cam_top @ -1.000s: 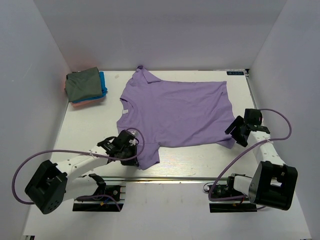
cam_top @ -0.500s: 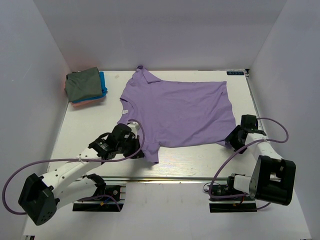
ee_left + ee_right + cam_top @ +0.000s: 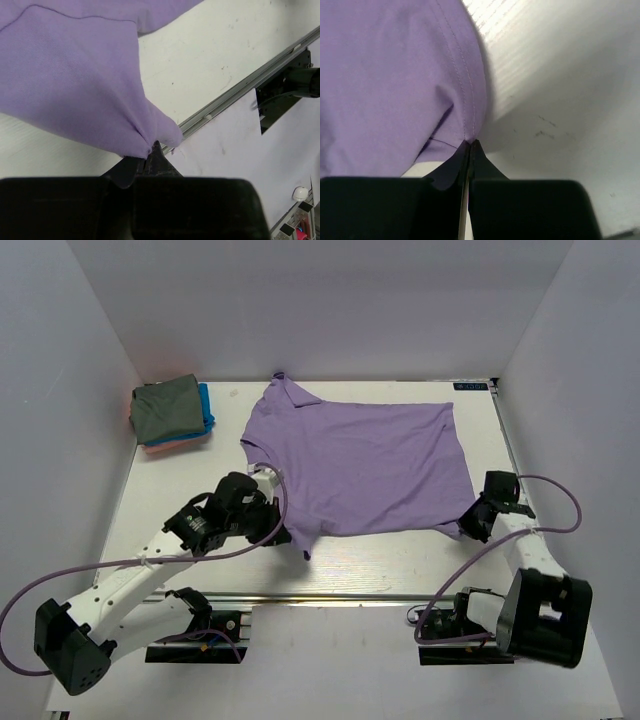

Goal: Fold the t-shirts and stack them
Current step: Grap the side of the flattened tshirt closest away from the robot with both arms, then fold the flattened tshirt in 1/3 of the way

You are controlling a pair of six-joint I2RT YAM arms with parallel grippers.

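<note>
A lavender-purple t-shirt (image 3: 360, 465) lies spread across the middle of the white table (image 3: 180, 495), its collar toward the far left. My left gripper (image 3: 296, 540) is shut on the shirt's near left corner (image 3: 145, 135), which is lifted into a drooping peak. My right gripper (image 3: 470, 528) is shut on the near right corner, pinching the stitched hem (image 3: 467, 125). A folded stack of t-shirts (image 3: 172, 412) sits at the far left: olive-grey on top, bright blue and salmon-pink beneath.
White walls close in the table on the left, back and right. A metal rail (image 3: 330, 592) runs along the near edge, seen also in the left wrist view as the rail (image 3: 235, 90). Purple cables (image 3: 555, 505) loop beside both arms.
The right gripper dropped to the shirt's near right corner and shut on it. The left arm swung forward and right, lifting its held corner and dragging that edge away from the rail.
</note>
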